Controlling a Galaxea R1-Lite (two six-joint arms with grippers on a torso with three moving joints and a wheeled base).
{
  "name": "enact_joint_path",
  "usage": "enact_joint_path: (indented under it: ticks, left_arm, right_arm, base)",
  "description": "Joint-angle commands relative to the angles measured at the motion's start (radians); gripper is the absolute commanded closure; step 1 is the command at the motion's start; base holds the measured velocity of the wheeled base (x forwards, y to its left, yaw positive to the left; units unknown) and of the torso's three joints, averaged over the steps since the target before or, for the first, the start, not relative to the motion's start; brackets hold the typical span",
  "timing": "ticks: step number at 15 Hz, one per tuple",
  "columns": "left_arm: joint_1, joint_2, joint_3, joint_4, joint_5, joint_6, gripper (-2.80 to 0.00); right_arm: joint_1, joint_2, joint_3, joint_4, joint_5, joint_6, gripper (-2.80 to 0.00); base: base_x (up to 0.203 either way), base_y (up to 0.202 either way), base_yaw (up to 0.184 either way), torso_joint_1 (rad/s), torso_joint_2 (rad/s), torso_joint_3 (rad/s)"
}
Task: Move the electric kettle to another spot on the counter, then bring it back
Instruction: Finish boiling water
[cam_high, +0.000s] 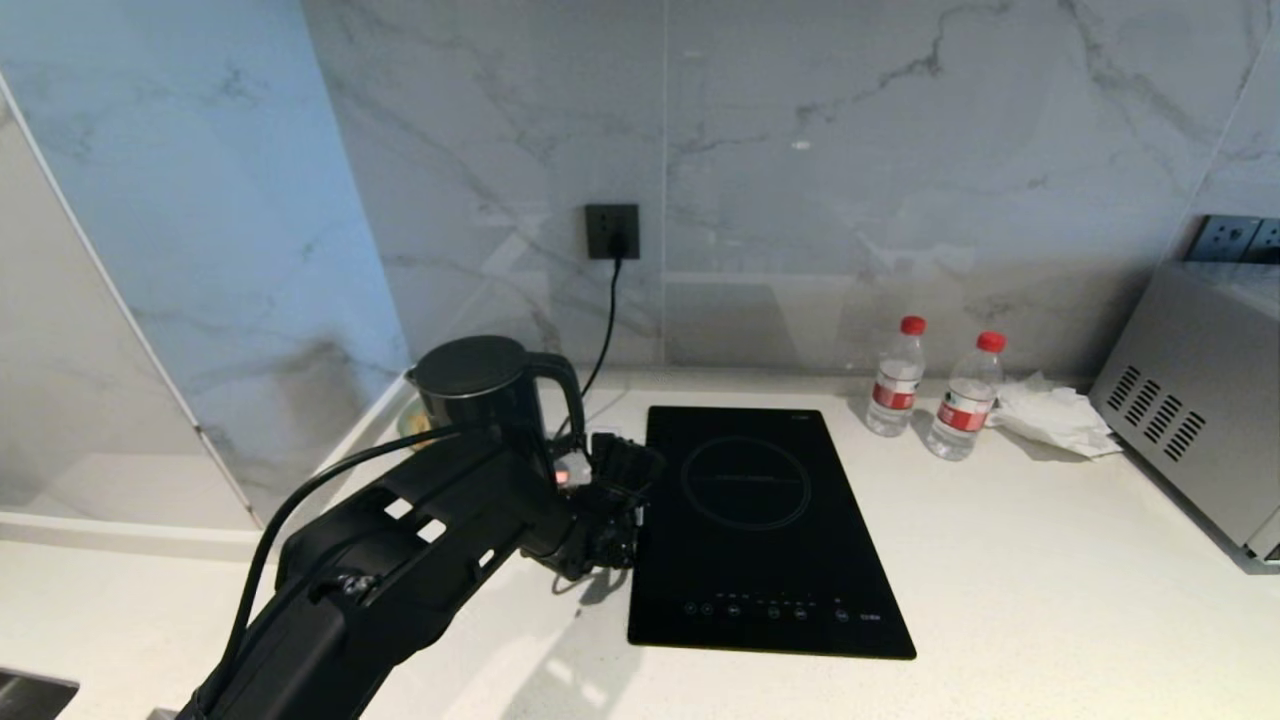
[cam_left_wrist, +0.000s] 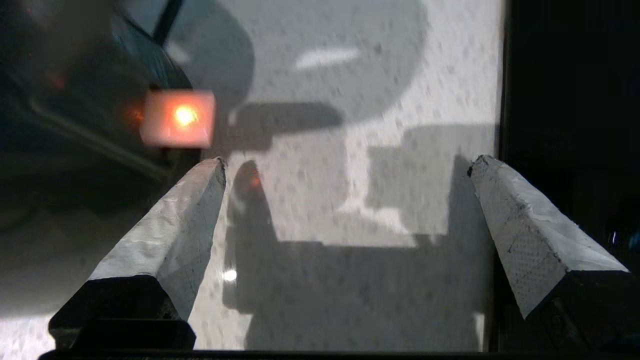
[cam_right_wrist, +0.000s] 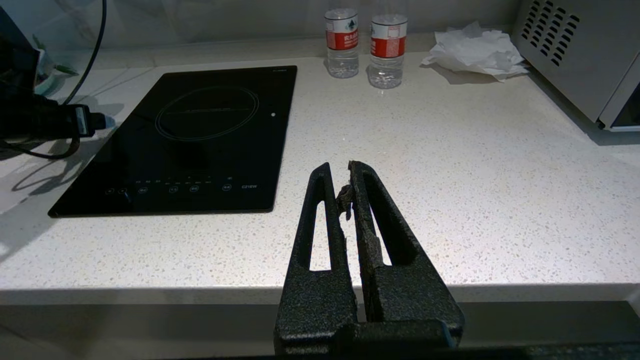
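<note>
Beside the induction hob (cam_high: 765, 530), the left gripper (cam_left_wrist: 347, 162) hangs over the counter (cam_high: 1050, 560) with fingers spread wide, holding nothing. Just behind it, the electric kettle (cam_high: 480, 395) stands near the wall. Only the right wrist view shows the right gripper (cam_right_wrist: 342, 172), pinched together and empty at the counter's front edge.

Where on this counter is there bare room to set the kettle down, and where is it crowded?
The counter is bare between the induction hob and the steel appliance, in front of the two water bottles and crumpled tissue. The corner left of the hob is crowded: the electric kettle, its cord, and the open left gripper.
</note>
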Motion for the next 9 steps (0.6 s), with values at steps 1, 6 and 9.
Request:
enact_joint_path:
  ticks: [1,6,9]
  left_arm:
    - [0.004,0.014,-0.028,-0.006,0.004,-0.014,-2.8]
    - [0.001,0.021,-0.054,-0.015,0.009,-0.025,-2.8]
    - [0.006,0.022,-0.064,-0.015,0.012,-0.032,-2.8]
  right_arm:
    - [0.0,0.002,0.0,0.001,0.0,0.0,0.0]
    - [0.0,0.002,0.0,-0.001,-0.001,0.0,0.0]
    - [-0.001,0.002,0.0,0.001,0.0,0.0,0.0]
  base:
    - [0.0,0.0,0.0,0.0,0.0,0.0]
    - [0.0,0.0,0.0,0.0,0.0,0.0]
    - [0.0,0.0,0.0,0.0,0.0,0.0]
